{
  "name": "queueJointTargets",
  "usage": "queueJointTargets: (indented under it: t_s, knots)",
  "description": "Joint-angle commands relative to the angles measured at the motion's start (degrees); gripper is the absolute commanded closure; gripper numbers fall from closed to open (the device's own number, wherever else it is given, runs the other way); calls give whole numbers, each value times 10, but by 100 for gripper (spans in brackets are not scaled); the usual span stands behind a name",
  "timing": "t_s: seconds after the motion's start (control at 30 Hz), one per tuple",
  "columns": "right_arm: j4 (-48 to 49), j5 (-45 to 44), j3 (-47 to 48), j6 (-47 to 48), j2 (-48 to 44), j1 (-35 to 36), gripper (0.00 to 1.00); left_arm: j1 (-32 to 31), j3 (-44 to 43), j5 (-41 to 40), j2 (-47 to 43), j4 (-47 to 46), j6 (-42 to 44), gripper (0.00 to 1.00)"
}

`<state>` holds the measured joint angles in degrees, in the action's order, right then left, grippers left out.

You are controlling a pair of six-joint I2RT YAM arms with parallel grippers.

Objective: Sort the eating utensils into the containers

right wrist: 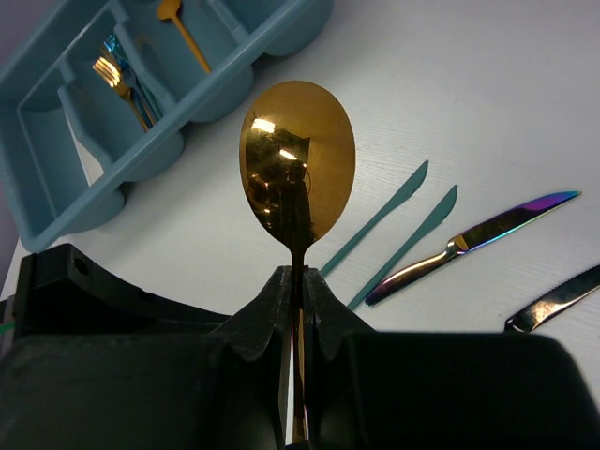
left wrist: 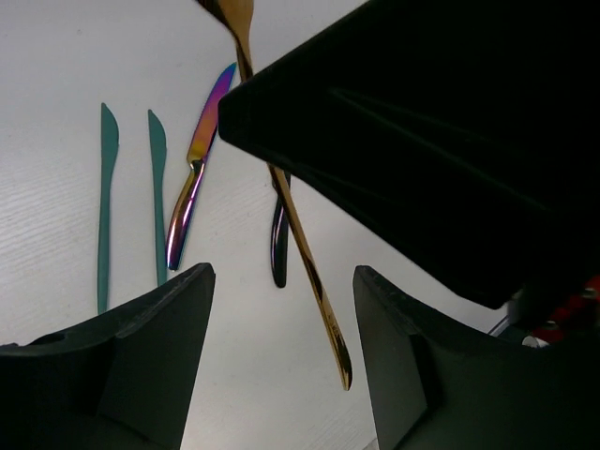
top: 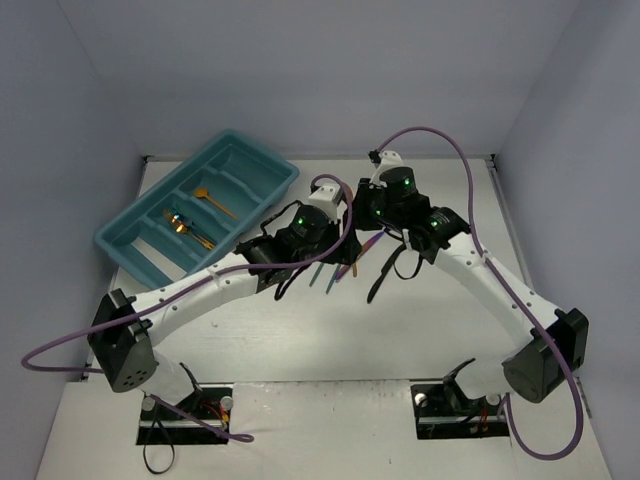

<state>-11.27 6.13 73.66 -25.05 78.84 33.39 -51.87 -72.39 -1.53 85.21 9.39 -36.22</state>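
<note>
Right fingers [right wrist: 272,305]: we see them clenched on the handle of a copper-gold spoon [right wrist: 298,169], just below the bowl.
Spoon: its bowl stands upright above the fingertips in the right wrist view. In the left wrist view its handle slants down past the dark body of the right arm. The handle's end hangs clear of the surface [top: 300,350].
Left fingers [left wrist: 159,347]: released and spread wide, with nothing in their grasp. They hang over the loose cutlery, beside the right arm.
Teal knives [left wrist: 105,206]: two lie side by side and nearly parallel on the surface, just apart from each other.
Iridescent knife [left wrist: 192,178]: it lies just beside the teal pair, its purple blade pointing the same way.
Dark utensil [left wrist: 279,244]: it lies next to the iridescent knife. The gold handle crosses it in the left wrist view, and the right wrist view shows that it is a knife.
Tray [right wrist: 84,197]: teal-blue, with long compartments, it sits at the far left of the surface, well apart from the loose pieces.
Tray contents: we see gold forks [right wrist: 117,80] with a blue piece in one compartment, and a gold utensil [right wrist: 178,28] in the next.
</note>
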Motion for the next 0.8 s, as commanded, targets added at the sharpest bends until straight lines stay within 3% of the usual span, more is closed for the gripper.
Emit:
queueJointTargets:
  t_s: [0.0,0.07,0.2,0.23,0.4,0.47,0.57,0.7,0.77]
  knots:
    - [51,9,-8,-33,-33,4,100,-8,-28,-12,14,-60,-8,45]
    - [57,9,-13,-39,-34,4,100,-9,-29,-15,21,-62,-14,56]
    - [65,7,-24,-46,-35,4,100,-9,-23,-27,18,-62,-19,94]
    - [66,7,-25,-47,-36,4,100,-9,-20,-31,16,-61,-20,99]
    - [71,-6,-33,-48,-30,4,99,-9,-3,-50,0,-57,-29,100]
    - [71,-13,-36,-48,-27,4,84,-9,2,-64,-3,-47,-36,100]
    - [71,-30,-38,-45,-23,3,48,-1,11,-81,-8,-25,-46,100]
    - [70,-40,-48,-37,-27,-10,33,29,33,-90,-16,-7,-63,100]
    - [69,-37,-56,-33,-37,-30,31,53,44,-93,-21,3,-67,100]
